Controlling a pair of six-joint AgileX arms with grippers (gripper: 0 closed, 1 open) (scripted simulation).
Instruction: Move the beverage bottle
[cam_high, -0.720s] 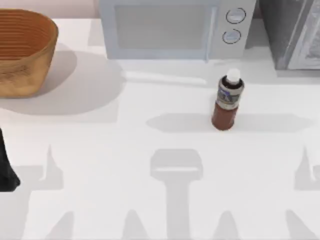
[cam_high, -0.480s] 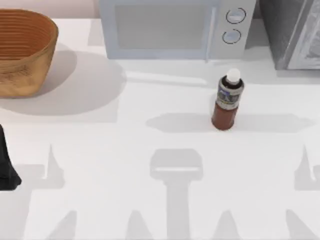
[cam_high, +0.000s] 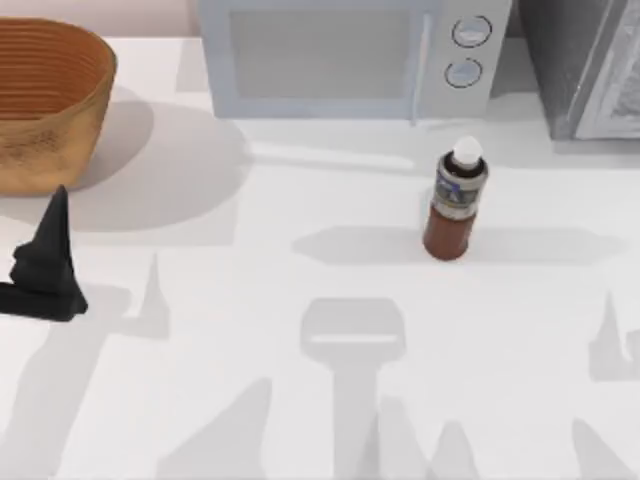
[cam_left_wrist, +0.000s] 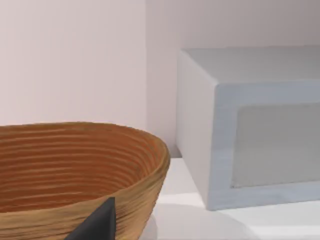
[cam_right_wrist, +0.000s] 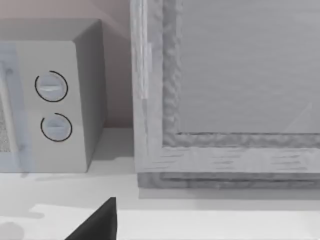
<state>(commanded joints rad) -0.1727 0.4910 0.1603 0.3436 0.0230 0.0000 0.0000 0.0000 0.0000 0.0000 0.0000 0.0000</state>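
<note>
One bottle (cam_high: 456, 206) matters here, and it stands upright on the white table (cam_high: 250, 300), just in front of the microwave (cam_high: 345, 55) near its two round knobs, on the right half of the table. Its long axis is vertical, so a grasp would most likely come in from the side around the body.

From the left gripper (cam_high: 45, 262), the bottle lies far off to the right and slightly farther back, well apart from it. That gripper hovers near the table's left edge, just in front of the woven basket (cam_high: 45, 100); whether its fingers are spread or closed I cannot tell. The right arm is probably the nearer one, since the bottle sits on its side, but a dark fingertip of the right gripper (cam_right_wrist: 100, 222) in the right wrist view gives no clear fix on its place, nor on its fingers.

The bottle has a reddish-brown lower body, a grey-blue label band above it, and a white screw cap. It looks small and light beside the microwave.
</note>
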